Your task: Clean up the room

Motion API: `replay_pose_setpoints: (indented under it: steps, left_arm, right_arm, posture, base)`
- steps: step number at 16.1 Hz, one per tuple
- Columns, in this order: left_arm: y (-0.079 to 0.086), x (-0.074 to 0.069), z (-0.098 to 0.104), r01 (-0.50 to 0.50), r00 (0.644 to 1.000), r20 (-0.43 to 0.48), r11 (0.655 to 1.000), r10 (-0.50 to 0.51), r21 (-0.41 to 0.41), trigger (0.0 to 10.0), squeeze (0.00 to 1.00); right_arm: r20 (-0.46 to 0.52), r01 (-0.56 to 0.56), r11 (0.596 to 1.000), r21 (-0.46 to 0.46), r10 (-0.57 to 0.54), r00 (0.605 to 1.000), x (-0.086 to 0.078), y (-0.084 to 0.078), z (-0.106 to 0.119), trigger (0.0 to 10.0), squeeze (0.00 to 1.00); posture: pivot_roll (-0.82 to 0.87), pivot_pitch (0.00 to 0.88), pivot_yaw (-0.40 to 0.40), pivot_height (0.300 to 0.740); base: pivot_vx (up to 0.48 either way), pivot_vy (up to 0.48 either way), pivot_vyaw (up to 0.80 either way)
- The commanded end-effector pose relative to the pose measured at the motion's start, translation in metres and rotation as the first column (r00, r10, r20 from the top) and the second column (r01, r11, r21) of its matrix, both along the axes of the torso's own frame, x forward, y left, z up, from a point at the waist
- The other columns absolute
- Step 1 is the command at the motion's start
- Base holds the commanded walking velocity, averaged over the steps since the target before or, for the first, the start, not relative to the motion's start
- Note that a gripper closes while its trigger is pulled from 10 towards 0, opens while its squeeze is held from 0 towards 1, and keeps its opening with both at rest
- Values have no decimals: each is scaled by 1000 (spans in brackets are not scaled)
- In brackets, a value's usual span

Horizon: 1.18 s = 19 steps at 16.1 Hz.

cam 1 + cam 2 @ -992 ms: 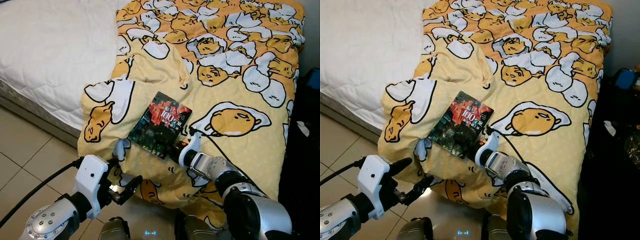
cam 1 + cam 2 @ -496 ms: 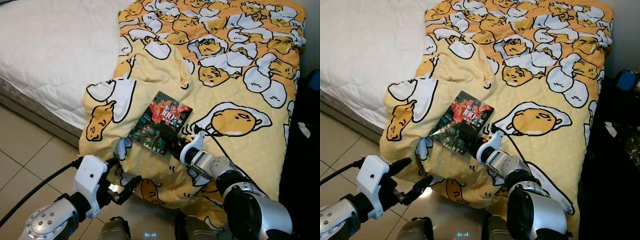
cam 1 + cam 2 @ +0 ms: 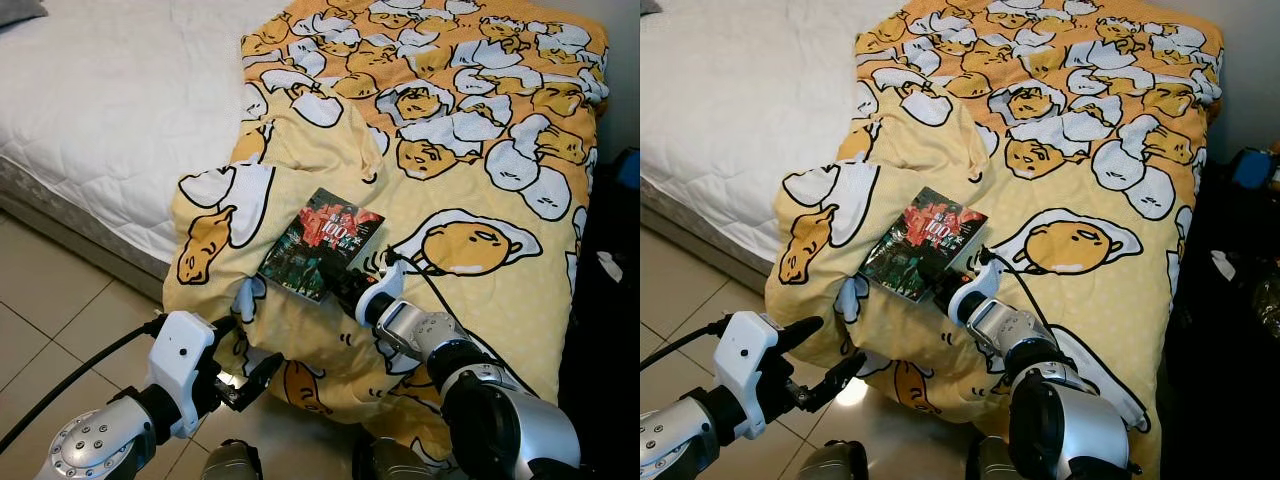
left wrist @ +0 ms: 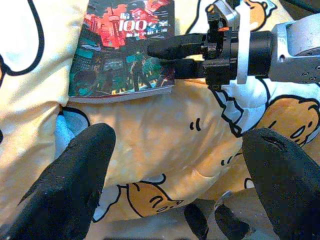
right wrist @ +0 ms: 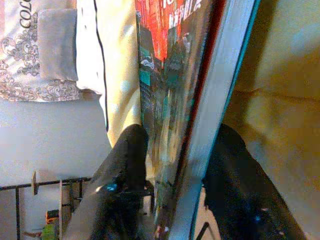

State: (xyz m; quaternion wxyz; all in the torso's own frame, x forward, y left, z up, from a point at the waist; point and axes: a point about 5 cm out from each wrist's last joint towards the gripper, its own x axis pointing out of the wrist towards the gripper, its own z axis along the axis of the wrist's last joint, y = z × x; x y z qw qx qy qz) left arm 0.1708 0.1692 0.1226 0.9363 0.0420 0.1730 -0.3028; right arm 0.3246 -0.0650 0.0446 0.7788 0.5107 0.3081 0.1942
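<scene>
My right gripper [image 3: 343, 283] pinches the near edge of a glossy rectangular paperback book with a dark red-and-teal cover [image 3: 320, 243], one finger above and one beneath. The book lies at twelve o'clock from it on the soft, rumpled yellow egg-print quilt [image 3: 470, 150]. My left gripper [image 3: 250, 375] hangs spread wide and empty at seven o'clock.

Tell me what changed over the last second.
The right gripper rose and turned slightly at the book's near corner, and its fingers now straddle the edge. The book has not left the yellow blanket. The left gripper stayed low and open by the bed's edge.
</scene>
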Motion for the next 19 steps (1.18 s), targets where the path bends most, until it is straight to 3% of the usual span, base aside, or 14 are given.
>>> replay_pose_setpoints:
  steps: [1,8,12,13,14,15,18,19]
  left_arm:
    - [2,-1,-2,-1,1000,-14,1000,1,2,10000,1000]
    - [3,4,-4,4,1000,-21,1000,-4,2,10000,1000]
    - [8,20,-3,-66,998,2,998,66,1,10000,1000]
    - [11,24,-2,-92,996,4,996,92,-15,10000,933]
    - [13,27,-2,-112,994,3,993,112,-24,10000,380]
    - [14,33,0,-125,992,-4,990,125,-66,10000,0]
    - [16,49,6,-158,987,16,977,162,-144,10000,0]
    - [19,60,10,-171,981,57,970,183,-172,10000,0]
  right_arm:
    - [12,12,1000,12,-12,1000,5,2,6,0,0]
    - [4,17,999,-39,-17,1000,2,0,1,0,0]
    - [107,-37,993,-108,49,993,7,-10,7,0,0]
    - [147,-47,993,-111,63,987,8,-18,10,0,0]
    - [175,-56,992,-110,75,982,8,-25,12,0,0]
    - [230,-83,989,-122,110,967,7,-38,16,0,0]
    - [323,-140,980,-142,180,929,0,-62,24,0,0]
    - [377,-174,972,-158,223,899,-5,-72,31,0,0]
  posture:
    - [28,117,5,740]
    - [19,104,21,740]
    - [18,64,8,740]
    - [11,51,9,740]
    - [5,39,9,740]
    - [2,23,10,740]
    - [-14,0,19,740]
    - [-16,0,20,740]
  base:
    - [0,0,0]
    - [0,0,0]
    - [0,0,0]
    - [0,0,0]
    - [0,0,0]
    - [0,0,0]
    - [0,0,0]
    - [0,0,0]
